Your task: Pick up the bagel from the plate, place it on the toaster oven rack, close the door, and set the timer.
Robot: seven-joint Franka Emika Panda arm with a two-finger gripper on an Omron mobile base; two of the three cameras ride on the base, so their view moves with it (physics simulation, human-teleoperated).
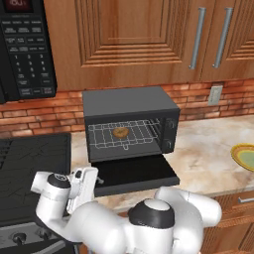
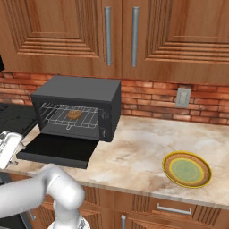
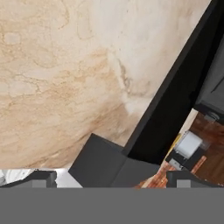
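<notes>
The bagel (image 1: 120, 132) (image 2: 74, 115) lies on the toaster oven rack (image 1: 144, 134) (image 2: 56, 117) inside the dark grey oven (image 1: 129, 101) (image 2: 78, 89). The black door (image 1: 134, 173) (image 2: 58, 150) hangs open, flat over the counter. My gripper (image 1: 92, 183) (image 2: 11, 150) hovers at the door's front left corner, open and holding nothing. In the hand view its fingertips (image 3: 43, 177) stand wide apart over the marble counter (image 3: 65, 65), with a dark edge crossing diagonally. The yellow plate (image 1: 245, 156) (image 2: 187, 169) sits bare at the right on the counter.
A black stove top (image 1: 30, 163) borders the oven on the left, below a microwave (image 1: 25, 49). Wooden cabinets with steel handles (image 2: 107, 36) hang above. A wall outlet (image 2: 182, 97) is on the brick backsplash. Open marble counter (image 2: 134, 152) lies between oven and plate.
</notes>
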